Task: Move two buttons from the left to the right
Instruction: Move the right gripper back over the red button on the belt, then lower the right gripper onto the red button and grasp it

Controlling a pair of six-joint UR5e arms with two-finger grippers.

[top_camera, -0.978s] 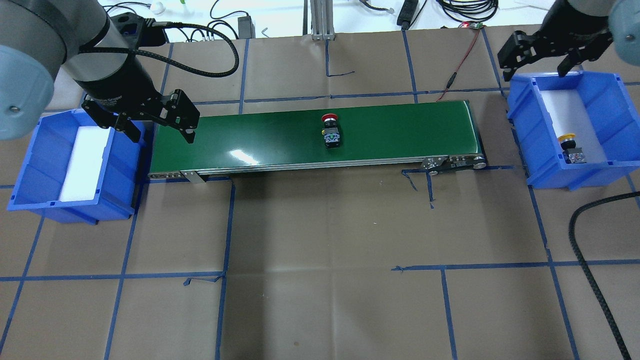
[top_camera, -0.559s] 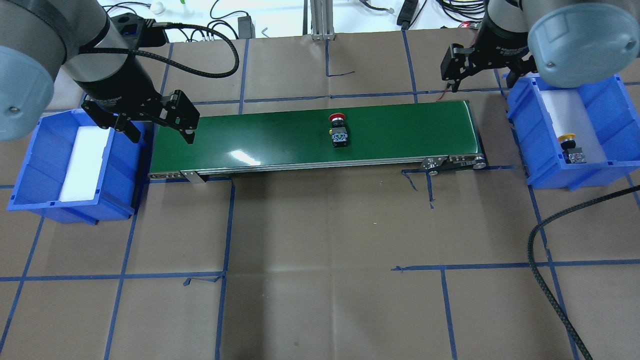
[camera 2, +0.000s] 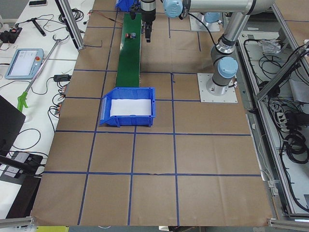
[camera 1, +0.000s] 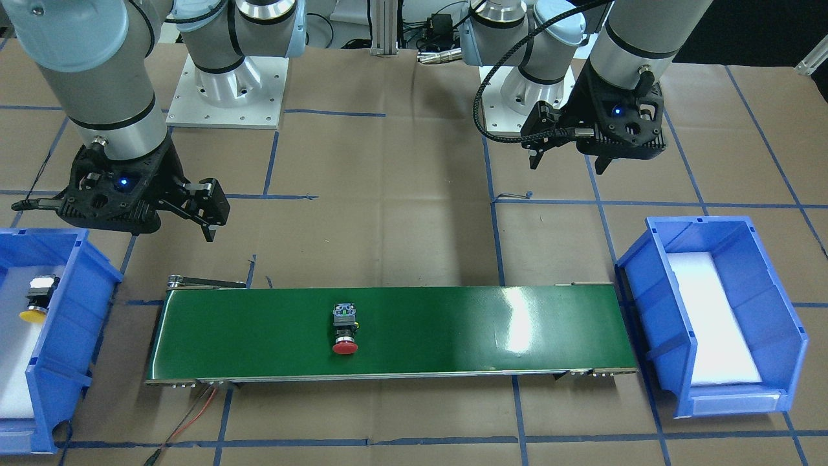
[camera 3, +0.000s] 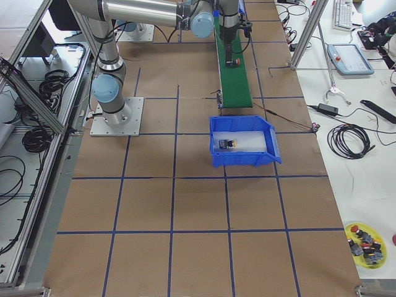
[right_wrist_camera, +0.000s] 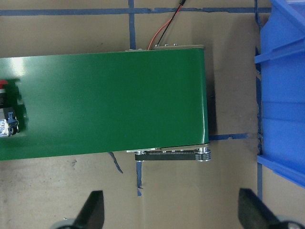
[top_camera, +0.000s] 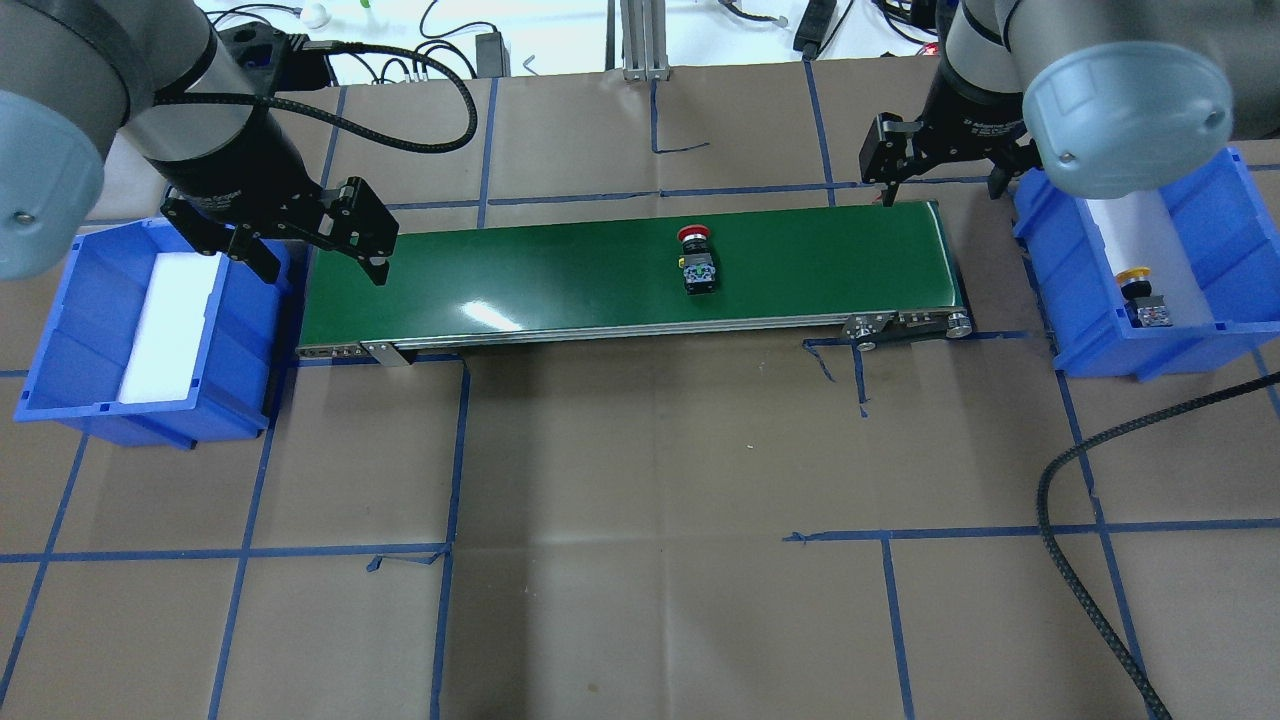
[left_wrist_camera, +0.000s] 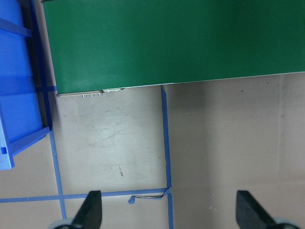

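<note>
The red-capped button lies on its side on the green conveyor belt, right of its middle; it also shows in the front view and at the left edge of the right wrist view. The yellow-capped button lies in the right blue bin on white foam. My left gripper is open and empty over the belt's left end, beside the left blue bin. My right gripper is open and empty, over the belt's far right end; its fingertips frame the belt's end.
The left bin holds only a white foam pad. A black braided cable loops over the table at the front right. A thin red-and-black wire runs to the belt's far right corner. Blue tape lines grid the brown table.
The red-capped button has ridden to the right along the belt. My right arm has swung left from above the right bin to the belt's right end. My left arm has not moved.
</note>
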